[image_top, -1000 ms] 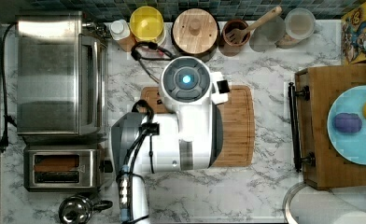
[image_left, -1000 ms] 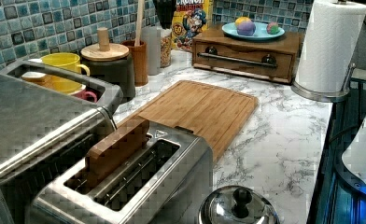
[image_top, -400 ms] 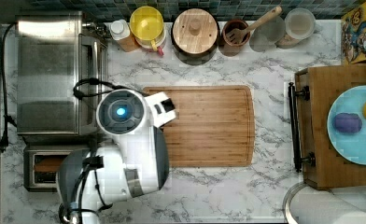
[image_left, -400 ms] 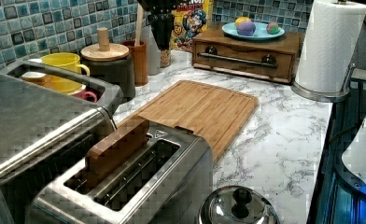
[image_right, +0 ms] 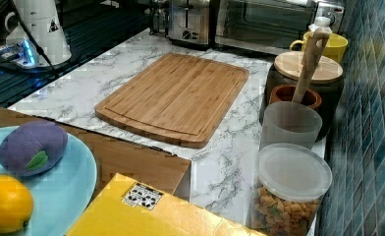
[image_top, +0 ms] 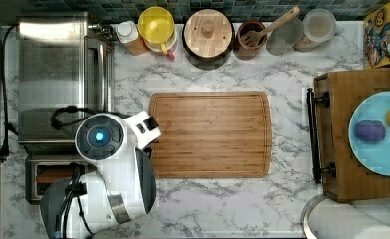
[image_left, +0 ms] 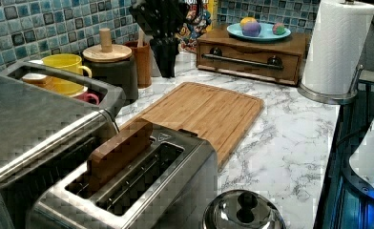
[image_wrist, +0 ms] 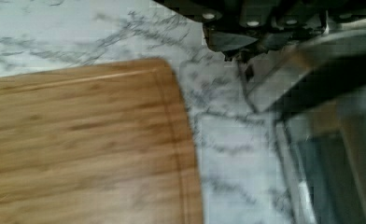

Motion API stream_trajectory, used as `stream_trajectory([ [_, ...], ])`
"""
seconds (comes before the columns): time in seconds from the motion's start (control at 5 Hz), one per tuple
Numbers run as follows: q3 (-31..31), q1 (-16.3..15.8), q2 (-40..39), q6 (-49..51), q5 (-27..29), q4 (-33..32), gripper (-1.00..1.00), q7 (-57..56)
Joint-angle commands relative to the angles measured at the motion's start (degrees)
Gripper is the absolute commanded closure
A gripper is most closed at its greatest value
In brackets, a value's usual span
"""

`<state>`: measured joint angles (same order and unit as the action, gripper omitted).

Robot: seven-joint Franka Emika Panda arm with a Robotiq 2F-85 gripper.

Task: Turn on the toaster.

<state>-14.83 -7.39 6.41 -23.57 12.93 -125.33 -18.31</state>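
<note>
The toaster [image_left: 147, 186] is a small brushed-steel box with two long slots, close in the left view, and a brown slab [image_left: 120, 150] stands in one slot. In the top view my white arm [image_top: 99, 137] covers most of the toaster [image_top: 39, 177]. The right view puts the toaster [image_right: 187, 20] at the far end of the counter, its black knob facing forward. My dark gripper [image_left: 166, 71] hangs pointing down just off the near end of the cutting board [image_left: 204, 112], close to the toaster. The gripper [image_wrist: 246, 32] also appears in the wrist view over marble beside a steel appliance edge [image_wrist: 330, 140].
A large steel toaster oven [image_top: 58, 79] stands right beside the toaster. A round steel kettle [image_left: 242, 212] sits in front of it. Mugs, a lidded jar [image_top: 208, 32] and a utensil pot line the tiled wall. A wooden box [image_top: 342, 144] carries a blue plate.
My arm has swung from above the cutting board's middle toward the top view's left and the gripper now hangs beside the toaster. In the left view the gripper has come lower into the picture.
</note>
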Motion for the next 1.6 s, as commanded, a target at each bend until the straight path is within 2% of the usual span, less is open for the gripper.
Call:
stream_trajectory([
  [0.2, -2.6, -2.7, 7.2, -2.0, 4.6, -9.1, 1.0, -9.4],
  [0.6, -3.0, -4.4, 5.6, -7.7, 5.8, -11.5, 1.0, -12.5],
  [1.0, -1.5, -4.7, 6.6, -10.5, 11.8, -13.4, 1.0, -16.9],
  [1.2, -1.9, -4.4, 5.1, -9.4, 10.1, -12.3, 1.0, -16.0],
  [1.6, -0.8, -5.8, 6.3, -8.4, 17.3, -12.5, 1.0, -22.8],
])
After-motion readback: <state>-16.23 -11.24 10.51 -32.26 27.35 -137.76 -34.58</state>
